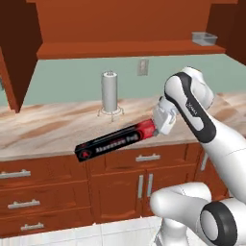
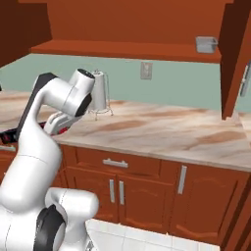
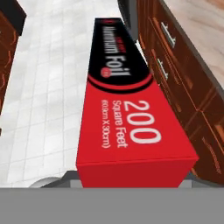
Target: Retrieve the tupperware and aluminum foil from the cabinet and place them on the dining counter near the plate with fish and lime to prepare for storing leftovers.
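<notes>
My gripper [image 1: 154, 129] is shut on the red end of the aluminum foil [image 1: 113, 142], a long black carton. I hold it tilted in the air, in front of the wall worktop's edge, with its black end pointing left. The hand view looks along the aluminum foil [image 3: 127, 109] toward the tiled floor, and the carton hides the fingertips. From the right, the gripper [image 2: 53, 125] sits partly behind my arm. The tupperware [image 1: 204, 38] [image 2: 206, 44] stands at the right end of the open cabinet's shelf [image 1: 120, 49] [image 2: 122, 49]. The dining counter, plate, fish and lime are out of view.
A white paper-towel roll [image 1: 109, 91] [image 2: 99, 93] stands upright on the marbled wall worktop [image 1: 48, 127] [image 2: 162, 127]. Drawer and door units with silver handles [image 1: 147, 157] lie below. Open cabinet doors hang at the left [image 1: 14, 57] and right [image 2: 235, 59].
</notes>
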